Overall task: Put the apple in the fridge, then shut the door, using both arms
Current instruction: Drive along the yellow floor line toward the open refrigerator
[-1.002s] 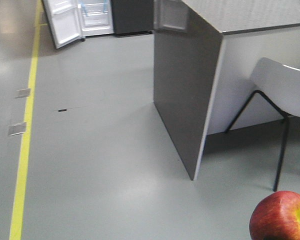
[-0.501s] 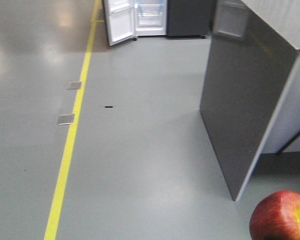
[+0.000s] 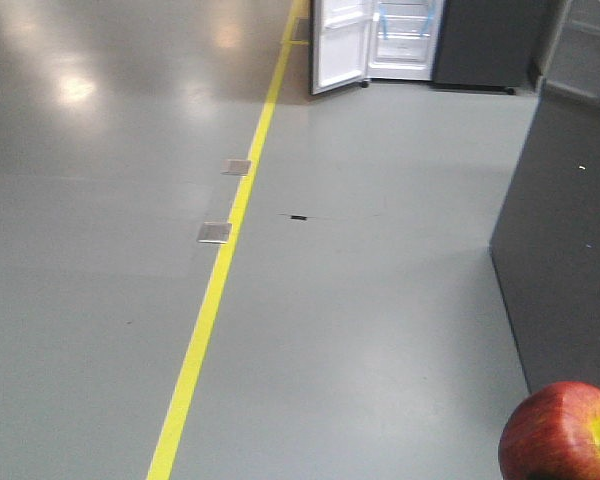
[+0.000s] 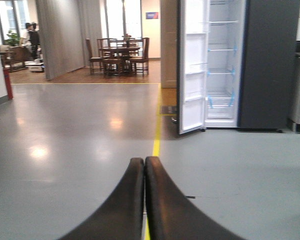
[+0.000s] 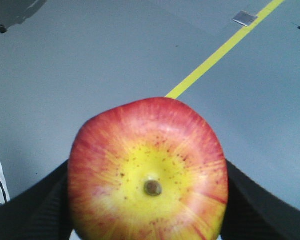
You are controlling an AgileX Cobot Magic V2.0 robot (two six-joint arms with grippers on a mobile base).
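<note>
While the right claw [image 5: 147,215] is clamped on the apple [image 5: 147,170], one black finger [image 5: 27,212] on each side of its widest girth, the stem dimple faces the wrist camera. Judged: firm, smooth-skinned, fairly light, bruises if squeezed hard. Round flanks could slip, so the mid-girth hold looks right. Apple rides low at the robot's right, above bare floor [image 3: 360,330] near the yellow line [image 3: 215,290]. Empty left claw [image 4: 144,195] is pressed together, levelled toward the fridge [image 4: 262,65], well off, door [image 4: 192,75] swung open.

Bright, even light; ceiling glare patches on the grey floor [image 3: 75,88]; front view slightly soft.
</note>
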